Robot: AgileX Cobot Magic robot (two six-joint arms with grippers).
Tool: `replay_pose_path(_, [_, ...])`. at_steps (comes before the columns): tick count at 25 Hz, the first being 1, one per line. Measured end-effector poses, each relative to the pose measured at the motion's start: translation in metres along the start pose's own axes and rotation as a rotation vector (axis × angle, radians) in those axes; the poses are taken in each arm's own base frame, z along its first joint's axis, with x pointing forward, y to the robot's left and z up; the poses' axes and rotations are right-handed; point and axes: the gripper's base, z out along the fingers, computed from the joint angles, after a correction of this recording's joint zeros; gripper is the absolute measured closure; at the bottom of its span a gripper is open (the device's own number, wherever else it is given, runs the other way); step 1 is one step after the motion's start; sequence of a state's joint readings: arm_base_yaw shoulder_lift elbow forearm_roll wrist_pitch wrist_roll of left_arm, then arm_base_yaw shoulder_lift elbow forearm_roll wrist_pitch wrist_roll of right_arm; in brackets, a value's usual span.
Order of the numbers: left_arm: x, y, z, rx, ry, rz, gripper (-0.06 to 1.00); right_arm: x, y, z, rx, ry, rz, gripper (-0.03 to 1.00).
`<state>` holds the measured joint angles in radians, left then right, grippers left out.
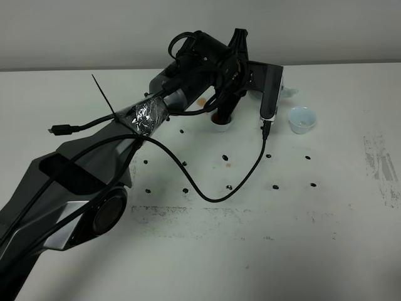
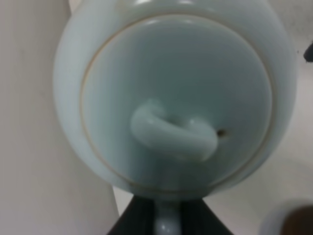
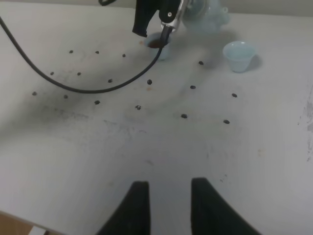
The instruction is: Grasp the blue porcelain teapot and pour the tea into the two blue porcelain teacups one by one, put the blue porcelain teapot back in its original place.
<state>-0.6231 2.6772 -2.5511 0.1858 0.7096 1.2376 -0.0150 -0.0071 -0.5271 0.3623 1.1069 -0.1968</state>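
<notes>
Brown tea (image 3: 155,44) shows in the filled teacup (image 3: 160,52), so one pour looks done. Raised just beside that cup, the left gripper (image 2: 166,218) clamps the blue porcelain teapot (image 2: 176,63) by its handle. Right of that cup the empty teacup (image 1: 301,119) awaits pouring, then the pot's return. The right gripper (image 3: 168,205) is parted, holding nothing. White speckled table (image 1: 250,251), pale wall (image 1: 94,31).

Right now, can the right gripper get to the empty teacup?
Probably yes: the right gripper is open, only bare table lies between it and the empty teacup, and the left arm with the teapot stands beside that cup, not over it.
</notes>
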Motion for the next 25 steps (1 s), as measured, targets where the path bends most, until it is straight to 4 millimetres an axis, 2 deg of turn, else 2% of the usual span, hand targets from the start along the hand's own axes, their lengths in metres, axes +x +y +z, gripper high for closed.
replay_pose_path(25, [-0.0031, 0.0061, 0.0070, -0.121, -0.028, 0.226, 0.85, 0.0000, 0.0000, 0.0000, 0.000, 0.000, 0.000, 0.73])
